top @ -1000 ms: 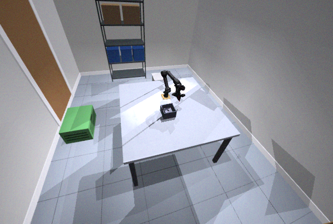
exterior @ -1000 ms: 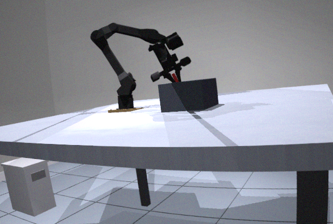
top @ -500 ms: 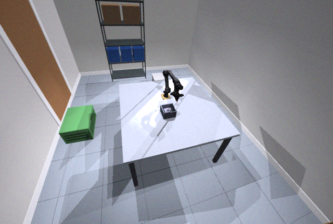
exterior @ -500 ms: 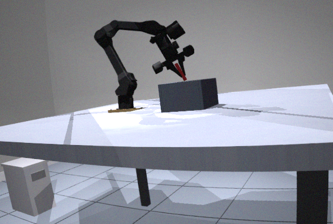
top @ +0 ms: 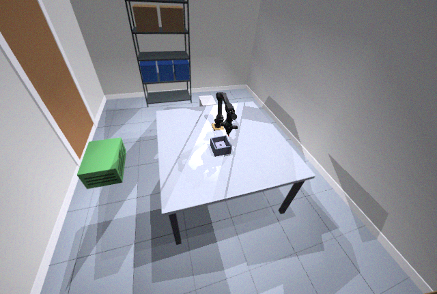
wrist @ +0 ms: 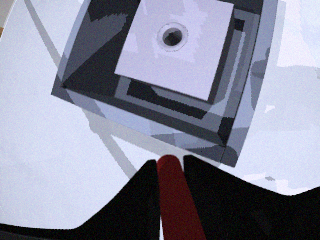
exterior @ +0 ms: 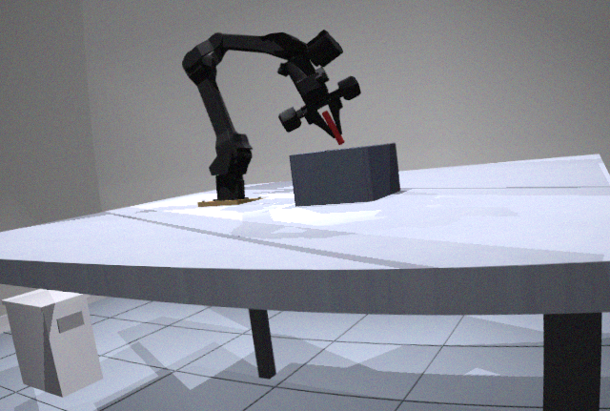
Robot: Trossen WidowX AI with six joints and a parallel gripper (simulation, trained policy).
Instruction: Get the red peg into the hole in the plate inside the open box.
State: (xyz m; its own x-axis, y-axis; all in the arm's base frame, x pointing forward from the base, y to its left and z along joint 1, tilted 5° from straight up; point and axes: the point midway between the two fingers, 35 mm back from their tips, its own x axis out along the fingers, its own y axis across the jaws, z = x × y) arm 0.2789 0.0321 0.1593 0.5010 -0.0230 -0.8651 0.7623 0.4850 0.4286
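Note:
My gripper (exterior: 337,134) (wrist: 170,165) is shut on the red peg (exterior: 332,126) (wrist: 175,200). The peg is tilted in the exterior view, its lower end sticking a little past the fingertips. Gripper and peg are raised off the table, higher than the box rim in that view. The dark, open box (top: 220,150) (exterior: 330,177) (wrist: 145,125) stands on the table. In the wrist view it lies ahead of the fingertips, and the peg is outside its near wall. The pale plate (top: 217,143) (wrist: 200,60) with its round hole (wrist: 172,36) shows at the box bottom; the hole is empty.
The white table (top: 197,185) (exterior: 148,243) carries the arm's base on a yellow-orange plate (top: 214,127) (exterior: 212,203) behind the box. A green crate (top: 102,158), a shelf rack (top: 162,55) and a pale bin (exterior: 73,347) stand on the floor away from the arm.

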